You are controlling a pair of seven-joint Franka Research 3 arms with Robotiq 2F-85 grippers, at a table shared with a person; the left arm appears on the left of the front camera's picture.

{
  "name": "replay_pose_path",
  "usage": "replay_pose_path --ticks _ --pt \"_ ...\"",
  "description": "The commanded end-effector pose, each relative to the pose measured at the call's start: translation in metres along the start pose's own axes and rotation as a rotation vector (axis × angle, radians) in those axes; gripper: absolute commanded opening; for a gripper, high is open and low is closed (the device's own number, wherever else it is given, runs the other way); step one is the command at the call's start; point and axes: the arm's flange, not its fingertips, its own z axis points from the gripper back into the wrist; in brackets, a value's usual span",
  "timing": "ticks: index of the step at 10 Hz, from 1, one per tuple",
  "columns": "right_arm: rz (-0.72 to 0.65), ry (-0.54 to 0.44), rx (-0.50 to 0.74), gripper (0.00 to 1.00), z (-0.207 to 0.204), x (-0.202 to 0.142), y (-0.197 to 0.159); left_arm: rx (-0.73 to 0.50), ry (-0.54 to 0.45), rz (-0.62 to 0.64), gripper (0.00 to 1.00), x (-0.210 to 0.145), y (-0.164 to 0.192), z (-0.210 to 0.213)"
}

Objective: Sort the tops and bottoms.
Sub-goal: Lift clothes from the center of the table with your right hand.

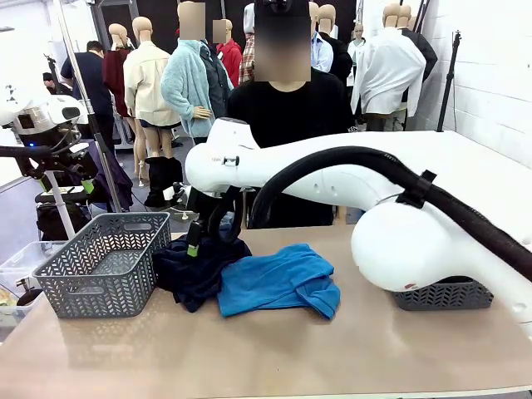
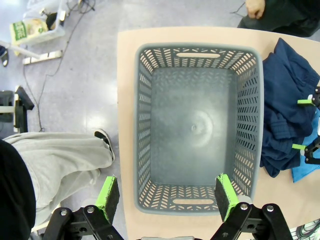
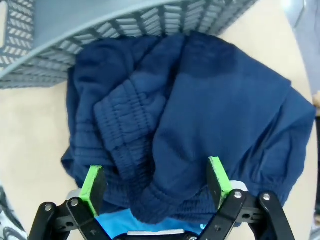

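A navy garment (image 1: 195, 270) (image 2: 285, 110) (image 3: 200, 115) with a ribbed elastic waistband lies crumpled left of centre in the front view, its folds bunched and uneven. Touching its right edge, a bright blue top (image 1: 278, 283) (image 2: 306, 172) (image 3: 112, 222) lies loosely folded and flatter near the frame's middle. Just beside the navy garment, at lower left, a grey slatted basket (image 1: 100, 291) (image 2: 245, 125) (image 3: 75, 40) stands upright, its whole floor showing in the left wrist view. A second grey basket (image 1: 445, 295) sits at lower right, mostly hidden.
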Motion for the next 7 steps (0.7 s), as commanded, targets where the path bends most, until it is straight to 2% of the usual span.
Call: replay_pose_path --ticks 1,3,7 --pt "-0.032 0.04 -0.021 1.0 -0.0092 0.0324 -0.0196 -0.011 -0.007 0.014 1.0 0.0014 0.002 0.0014" --pt "-0.023 0.045 0.001 1.0 -0.0163 0.0308 -0.0207 -0.011 -0.007 0.014 1.0 0.0014 0.002 0.0014" --pt "-0.005 0.048 -0.012 0.22 -0.0111 0.0258 -0.0148 -0.011 -0.007 0.014 1.0 0.0014 0.002 0.0014"
